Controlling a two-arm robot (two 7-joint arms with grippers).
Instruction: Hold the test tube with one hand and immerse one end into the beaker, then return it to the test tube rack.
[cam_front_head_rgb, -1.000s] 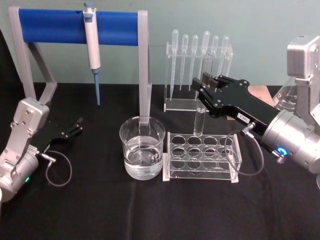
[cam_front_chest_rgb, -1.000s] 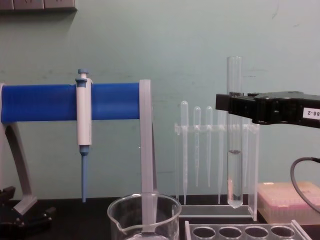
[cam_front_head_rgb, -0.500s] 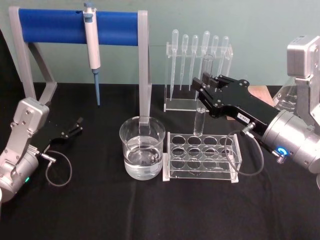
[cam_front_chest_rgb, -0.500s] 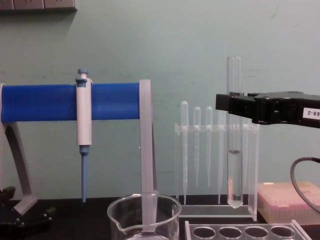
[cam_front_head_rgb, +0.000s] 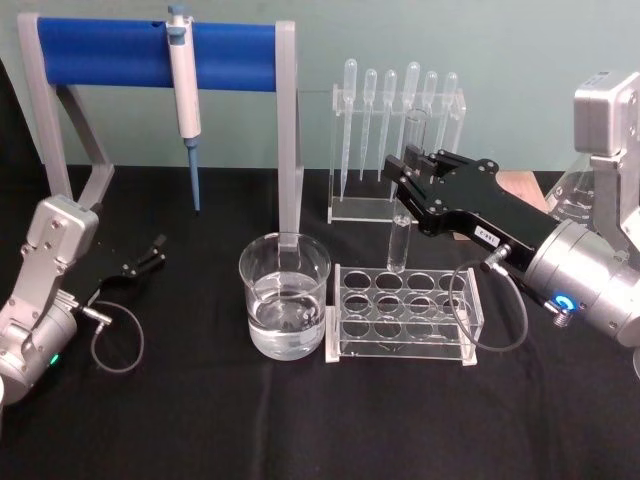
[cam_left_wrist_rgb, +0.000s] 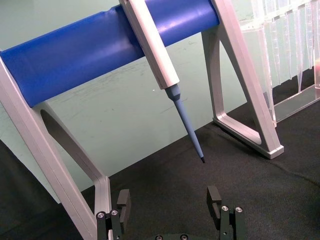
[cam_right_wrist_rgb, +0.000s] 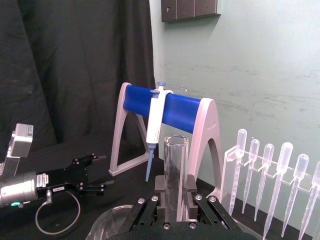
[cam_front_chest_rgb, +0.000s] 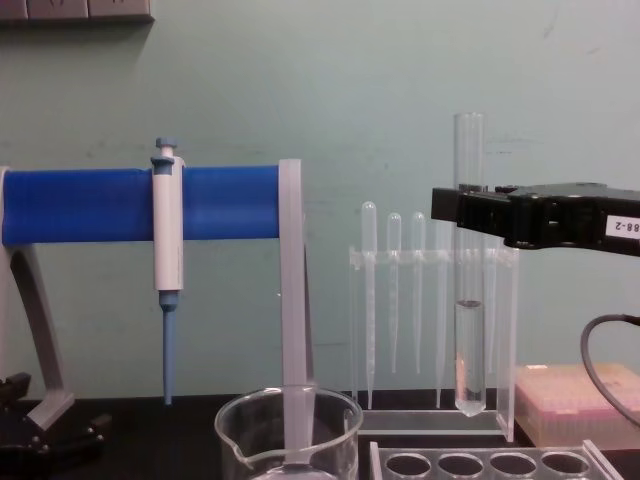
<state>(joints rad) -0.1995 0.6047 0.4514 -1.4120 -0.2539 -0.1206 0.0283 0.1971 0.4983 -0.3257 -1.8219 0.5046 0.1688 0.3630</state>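
The test tube (cam_front_head_rgb: 399, 245) stands upright in the air, its round bottom just above the back row of the clear rack (cam_front_head_rgb: 405, 312). My right gripper (cam_front_head_rgb: 405, 176) is shut on its upper part. In the chest view the test tube (cam_front_chest_rgb: 469, 340) holds clear liquid in its lower third, and the right gripper (cam_front_chest_rgb: 466, 205) grips it below the rim. The right wrist view shows the open rim of the test tube (cam_right_wrist_rgb: 176, 165) between the jaws. The beaker (cam_front_head_rgb: 284, 298) with water stands left of the rack. My left gripper (cam_front_head_rgb: 150, 253) rests open at the table's left.
A blue-barred stand (cam_front_head_rgb: 150, 52) at the back left carries a white-and-blue micropipette (cam_front_head_rgb: 184, 85). A clear stand of plastic pipettes (cam_front_head_rgb: 395, 140) is behind the rack. A pink box (cam_front_chest_rgb: 580, 400) sits at the right, with a glass flask (cam_front_head_rgb: 572, 192) nearby.
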